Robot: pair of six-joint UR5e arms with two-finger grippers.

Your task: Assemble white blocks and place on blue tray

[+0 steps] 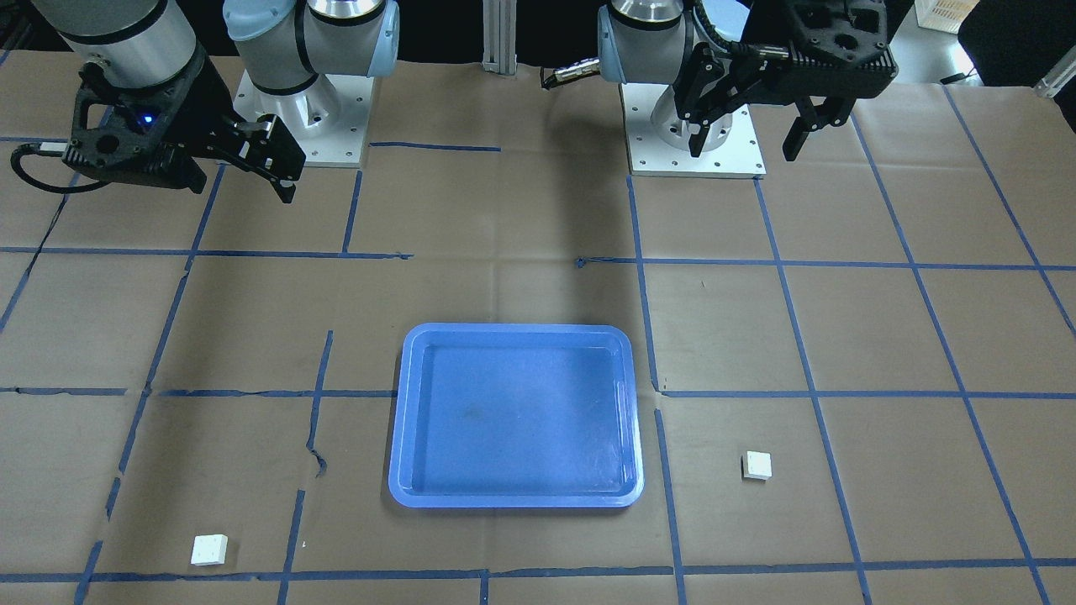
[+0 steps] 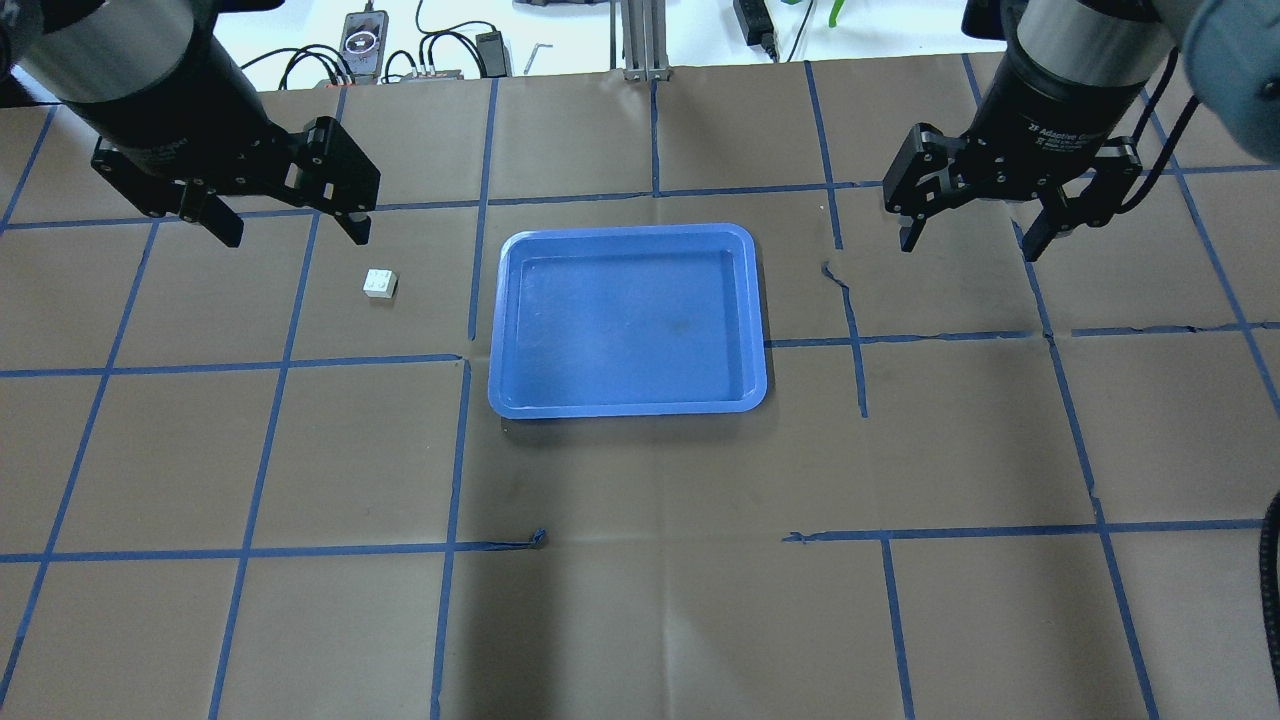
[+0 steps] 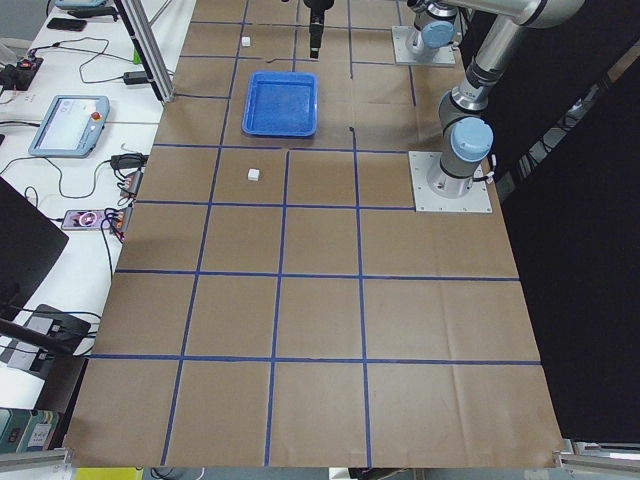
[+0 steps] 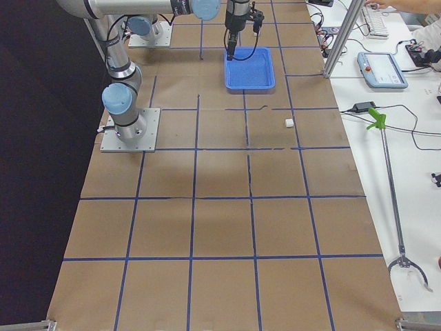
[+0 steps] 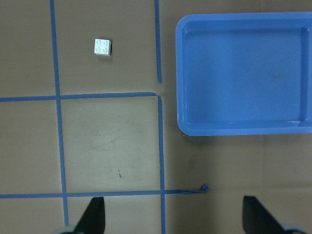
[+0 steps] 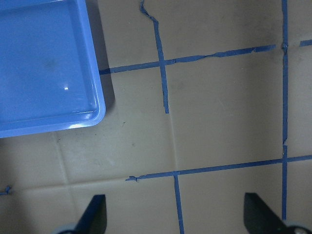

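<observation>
Two white blocks on the desk (image 1: 504,210): one white block (image 1: 756,465) and another white block (image 1: 209,549). One blue tray (image 1: 517,333). Two arms, a left arm (image 2: 120,70) and a right arm (image 2: 1075,60), each with one gripper — left gripper (image 2: 296,228), right gripper (image 2: 970,242) — and each gripper has two jaws.
</observation>
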